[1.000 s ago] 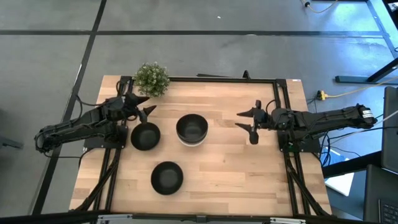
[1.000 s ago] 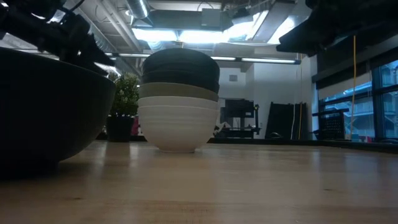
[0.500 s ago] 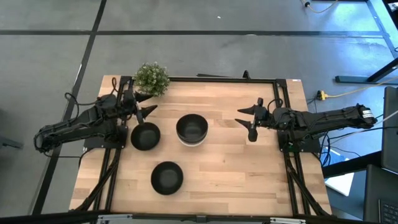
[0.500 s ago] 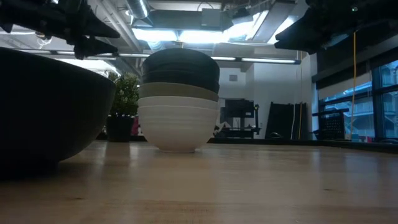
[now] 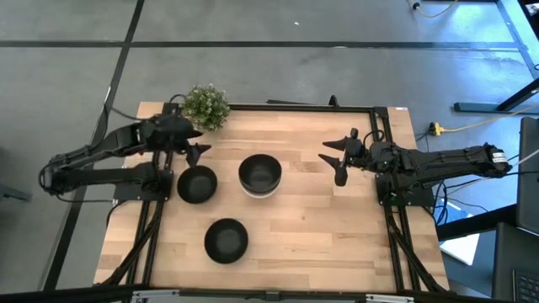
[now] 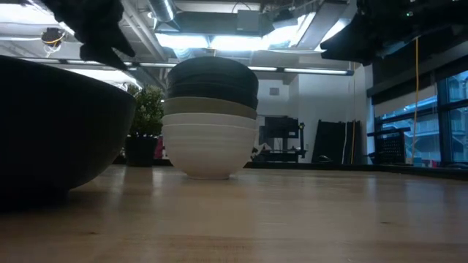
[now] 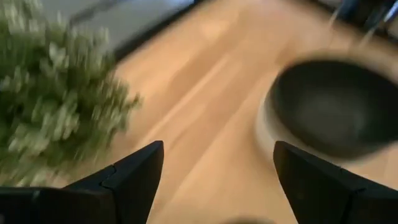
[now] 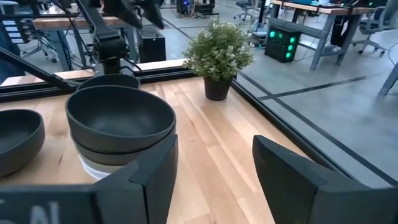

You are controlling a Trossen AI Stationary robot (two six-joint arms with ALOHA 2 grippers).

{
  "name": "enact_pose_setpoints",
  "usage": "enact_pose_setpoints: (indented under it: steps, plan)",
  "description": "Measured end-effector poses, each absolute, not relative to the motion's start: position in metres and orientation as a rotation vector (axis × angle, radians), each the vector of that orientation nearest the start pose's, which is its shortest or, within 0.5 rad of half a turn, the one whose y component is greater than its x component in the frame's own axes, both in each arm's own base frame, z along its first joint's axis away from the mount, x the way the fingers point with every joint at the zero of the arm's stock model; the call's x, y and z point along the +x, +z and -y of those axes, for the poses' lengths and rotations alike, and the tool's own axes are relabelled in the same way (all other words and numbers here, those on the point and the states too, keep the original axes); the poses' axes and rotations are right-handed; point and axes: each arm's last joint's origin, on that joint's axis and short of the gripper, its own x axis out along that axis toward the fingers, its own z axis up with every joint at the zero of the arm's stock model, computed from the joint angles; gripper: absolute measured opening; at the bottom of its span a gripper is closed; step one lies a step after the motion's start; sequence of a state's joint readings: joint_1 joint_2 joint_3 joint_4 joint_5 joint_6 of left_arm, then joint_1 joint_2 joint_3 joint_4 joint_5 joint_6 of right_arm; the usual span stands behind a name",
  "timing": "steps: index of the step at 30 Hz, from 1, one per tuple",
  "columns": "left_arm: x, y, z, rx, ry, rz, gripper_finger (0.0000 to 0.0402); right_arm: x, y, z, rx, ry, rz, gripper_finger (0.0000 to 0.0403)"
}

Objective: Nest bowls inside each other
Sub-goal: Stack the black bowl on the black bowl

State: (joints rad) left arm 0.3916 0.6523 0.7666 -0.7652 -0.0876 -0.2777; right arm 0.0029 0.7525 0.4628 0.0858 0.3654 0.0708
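Observation:
A nested stack of bowls (image 5: pixel 259 175) stands near the table's middle, a black bowl on top, white at the bottom; in the low view the stack (image 6: pixel 210 120) shows black over grey-olive over white. A single black bowl (image 5: pixel 196 184) sits left of it and another black bowl (image 5: pixel 226 240) nearer the near edge. My left gripper (image 5: pixel 193 141) is open in the air above the far-left part of the table, beside the plant. My right gripper (image 5: pixel 337 161) is open, hovering right of the stack; its wrist view shows the stack (image 8: pixel 120 124).
A small green potted plant (image 5: pixel 205 107) stands at the far-left corner, close to my left gripper. A black frame rail (image 5: pixel 295 107) runs along the far edge and both sides. Bare wood (image 5: pixel 337 236) lies on the right and near-right of the table.
My left gripper has risen a little, staying by the plant; its wrist view is blurred by the motion. My right gripper has drifted slightly toward the far edge. The bowls have stayed put.

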Motion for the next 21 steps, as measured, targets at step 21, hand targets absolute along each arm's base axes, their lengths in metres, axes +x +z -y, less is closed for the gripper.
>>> enact_pose_setpoints:
  steps: [21]
  plan:
    - [0.147,0.269,-0.062,-0.46,0.53,-1.369,0.0298,0.172,0.252,0.01,0.035,-0.343,-0.19,0.0209]
